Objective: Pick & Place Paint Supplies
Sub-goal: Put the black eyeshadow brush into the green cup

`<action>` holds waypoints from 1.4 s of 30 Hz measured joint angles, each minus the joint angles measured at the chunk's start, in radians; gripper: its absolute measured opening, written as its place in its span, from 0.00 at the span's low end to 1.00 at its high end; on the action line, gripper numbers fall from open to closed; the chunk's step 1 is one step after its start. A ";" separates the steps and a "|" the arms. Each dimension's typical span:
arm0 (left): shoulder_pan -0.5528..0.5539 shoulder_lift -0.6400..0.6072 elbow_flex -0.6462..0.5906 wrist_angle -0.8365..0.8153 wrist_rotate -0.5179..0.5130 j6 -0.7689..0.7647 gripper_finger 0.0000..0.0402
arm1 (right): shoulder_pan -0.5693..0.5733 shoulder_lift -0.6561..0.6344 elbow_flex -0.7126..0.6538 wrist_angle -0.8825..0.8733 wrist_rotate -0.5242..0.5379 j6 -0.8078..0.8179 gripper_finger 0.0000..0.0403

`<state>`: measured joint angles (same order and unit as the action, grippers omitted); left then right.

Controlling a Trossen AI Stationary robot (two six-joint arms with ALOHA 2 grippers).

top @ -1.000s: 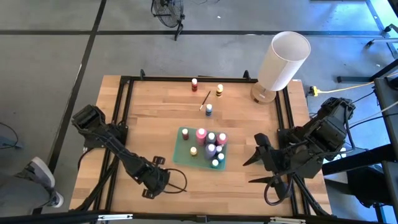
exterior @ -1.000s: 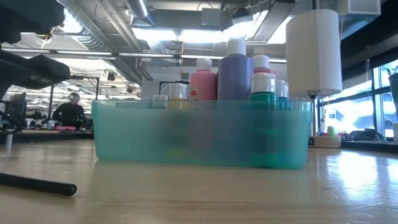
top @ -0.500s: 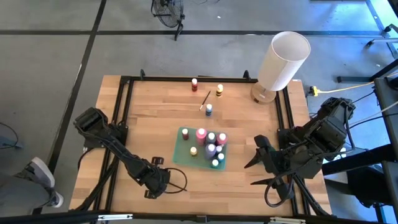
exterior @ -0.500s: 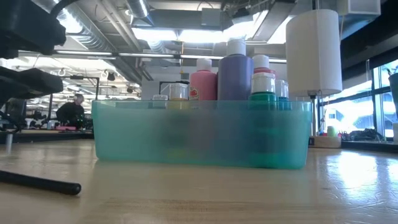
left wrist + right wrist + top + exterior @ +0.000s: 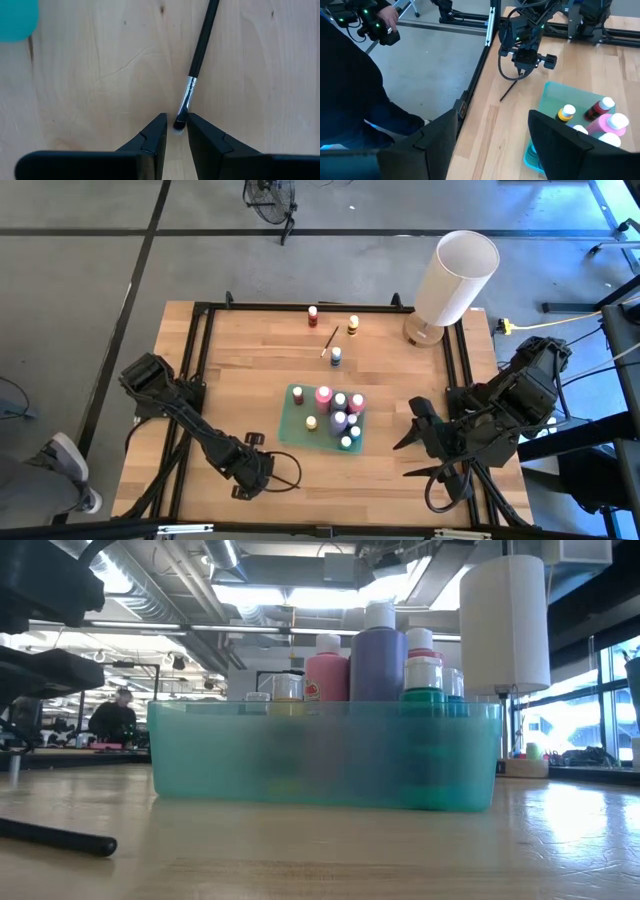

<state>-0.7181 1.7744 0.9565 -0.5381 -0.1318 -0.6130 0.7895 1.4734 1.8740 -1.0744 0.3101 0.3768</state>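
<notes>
A thin black-handled brush (image 5: 201, 50) lies on the wood near the table's front left, with my left gripper (image 5: 176, 122) pointing down and part open around its bristle end. A teal tray (image 5: 292, 425) at mid-table holds several small paint bottles (image 5: 338, 418). Three more bottles stand on the far part of the table: red (image 5: 312, 313), yellow (image 5: 353, 325) and blue (image 5: 335, 356). A second brush (image 5: 329, 340) lies on the wood among them. My right gripper (image 5: 492, 145) hangs open, high over the table's right side, touching nothing. My left gripper has the brush's bristle tip (image 5: 178, 128) between its two part-open fingers, not yet pinched, just below the silver ferrule (image 5: 186, 97). The fingers come from above, pointing down. The handle runs away from them, and its free end (image 5: 100, 845) lies on the table.
A large white cylinder (image 5: 457, 275) stands at the far right corner. A black frame (image 5: 200, 370) runs round the table. A person in dark clothes (image 5: 350, 85) stands off the table's left side. Bare wood lies between the tray and the front edge.
My left gripper has sunk a little toward the table while staying part open around the brush. The brush's free end has shifted slightly on the wood. My right gripper has kept still.
</notes>
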 joint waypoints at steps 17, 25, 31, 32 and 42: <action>0.002 0.002 -0.002 0.005 0.042 0.008 0.04 | 0.000 0.000 0.000 -0.019 0.000 0.000 0.62; 0.002 0.002 -0.003 0.005 0.057 0.007 0.01 | 0.000 0.000 0.000 -0.020 0.001 0.000 0.62; 0.014 0.006 0.027 -0.030 0.078 -0.037 0.01 | 0.000 0.000 0.000 0.067 -0.069 -0.001 0.62; 0.014 0.007 0.045 -0.060 0.078 -0.035 0.01 | 0.000 0.000 0.000 0.088 -0.097 -0.013 0.62; 0.011 0.012 0.216 -0.431 0.093 0.024 0.01 | 0.000 0.000 0.000 0.158 -0.206 -0.022 0.62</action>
<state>-0.7075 1.7866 1.1724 -0.9686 -0.0392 -0.5894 0.7898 1.4734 1.8740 -0.9164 0.1036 0.3546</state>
